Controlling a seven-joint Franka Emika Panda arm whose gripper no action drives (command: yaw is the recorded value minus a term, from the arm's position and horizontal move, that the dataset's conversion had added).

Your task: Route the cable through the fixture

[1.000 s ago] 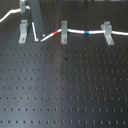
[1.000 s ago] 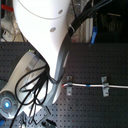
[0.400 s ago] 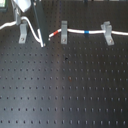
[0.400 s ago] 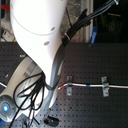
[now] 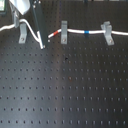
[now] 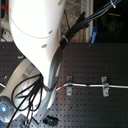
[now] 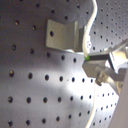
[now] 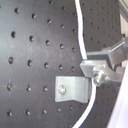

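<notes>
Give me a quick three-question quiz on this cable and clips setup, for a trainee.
1. True or false: the cable passes through the middle clip.
2. Which band lies between the middle clip and the right clip? A red, B blue, C green.
3. Fill in: in the first exterior view, the gripper holds the cable near the ____ clip.

Key: 1 true. 2 B, the blue band. 3 left; that is the left clip.
</notes>
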